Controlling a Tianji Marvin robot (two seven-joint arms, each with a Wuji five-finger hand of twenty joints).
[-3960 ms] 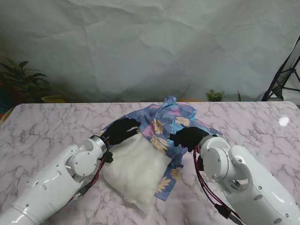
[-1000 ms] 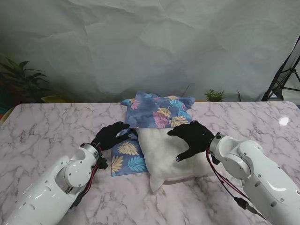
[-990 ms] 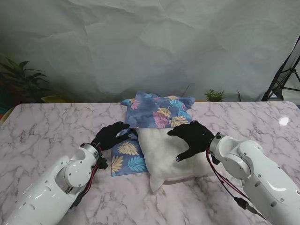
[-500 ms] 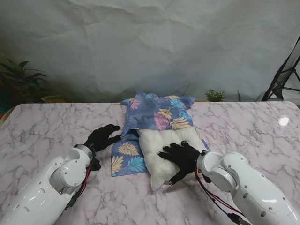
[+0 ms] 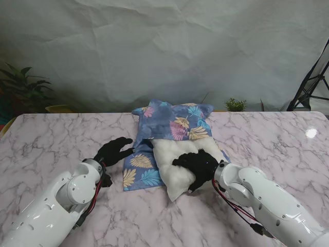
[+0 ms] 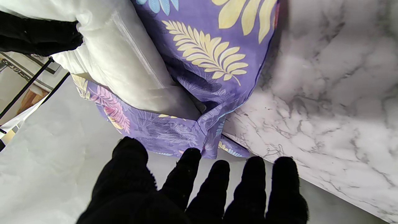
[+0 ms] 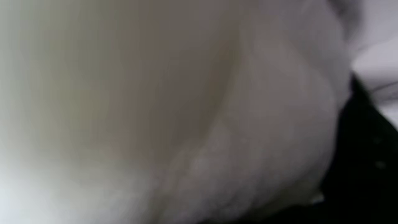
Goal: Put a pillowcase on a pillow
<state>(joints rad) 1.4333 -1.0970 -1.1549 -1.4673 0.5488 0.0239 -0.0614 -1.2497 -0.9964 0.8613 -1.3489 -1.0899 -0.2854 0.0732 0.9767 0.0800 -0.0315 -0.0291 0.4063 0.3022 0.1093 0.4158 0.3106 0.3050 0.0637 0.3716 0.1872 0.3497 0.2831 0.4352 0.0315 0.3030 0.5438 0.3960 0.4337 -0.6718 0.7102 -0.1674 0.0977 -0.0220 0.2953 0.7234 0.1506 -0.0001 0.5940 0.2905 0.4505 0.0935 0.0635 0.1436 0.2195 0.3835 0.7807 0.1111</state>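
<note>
The white pillow (image 5: pixel 172 162) lies mid-table with its far end inside the blue floral pillowcase (image 5: pixel 175 122). A loose flap of the case (image 5: pixel 136 172) lies flat on the pillow's left. My right hand (image 5: pixel 198 164) sits on the pillow's near part, its fingers curled into the stuffing. The right wrist view is filled by blurred pillow (image 7: pixel 186 124), with a black finger (image 7: pixel 367 155) at its edge. My left hand (image 5: pixel 114 151) is open with its fingers spread, just left of the case and holding nothing. From the left wrist I see the left hand (image 6: pixel 199 193), the pillowcase (image 6: pixel 211 53) and the pillow (image 6: pixel 124 62).
The marble table (image 5: pixel 272 136) stretches out on both sides of the pillow. A leafy plant (image 5: pixel 23 85) stands at the back left and a small plant (image 5: pixel 236 104) behind the table's far edge. A black tripod (image 5: pixel 311 82) is at the back right.
The pillow went from beside the crumpled case to partly inside it. In the last half second my right hand curled its fingers on the pillow; the left hand barely moved.
</note>
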